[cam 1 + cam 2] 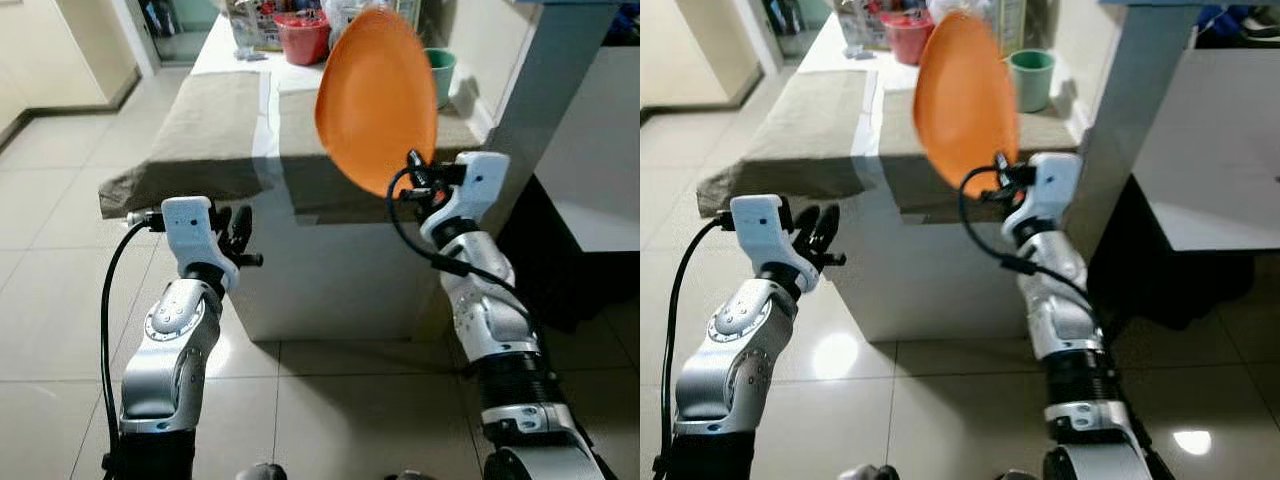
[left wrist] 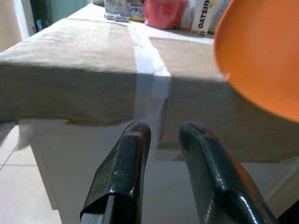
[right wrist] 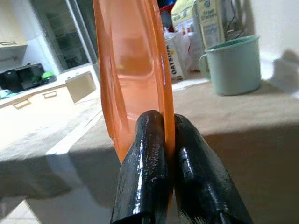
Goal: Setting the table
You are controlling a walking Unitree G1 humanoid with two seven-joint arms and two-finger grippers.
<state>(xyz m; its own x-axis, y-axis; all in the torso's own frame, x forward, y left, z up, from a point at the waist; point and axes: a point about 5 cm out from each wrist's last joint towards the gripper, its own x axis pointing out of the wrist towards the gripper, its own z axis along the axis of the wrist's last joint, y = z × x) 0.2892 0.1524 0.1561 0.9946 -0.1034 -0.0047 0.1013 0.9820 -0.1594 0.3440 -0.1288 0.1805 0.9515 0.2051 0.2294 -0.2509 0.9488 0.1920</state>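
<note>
— Two placemats lie on the table (image 1: pixel 330 270), don't they?
— Yes. The left placemat (image 1: pixel 205 135) and the right placemat (image 1: pixel 300 150) are both drab brown cloths that hang over the table's near edge, with a strip of bare white top between them.
— And where is the plate?
— The orange plate (image 1: pixel 377 98) is up in the air, on edge and tilted, in front of the near edge above the right placemat. It does not touch the table.
— What has it?
— The right gripper (image 3: pixel 167 140). Its two black fingers (image 3: pixel 145 154) are clenched on the plate's lower rim, one on each face, as the right wrist view shows plainly.
— And the other arm?
— The left gripper (image 2: pixel 163 154) is held just above table height, short of the near edge and in front of the overhang of the left placemat. Its fingers (image 2: pixel 126 158) stand a little apart with nothing between them, so it is released.
— What else stands on the table?
— Toward the far end there is a red bucket (image 1: pixel 302 38), and a pale green mug (image 1: pixel 1032 78) near the right edge just past the right placemat. Beside the bucket are some cartons (image 3: pixel 189 28); one reads "OATSIDE".
— And underfoot?
— A floor (image 1: pixel 330 400) of pale glossy tiles.
</note>
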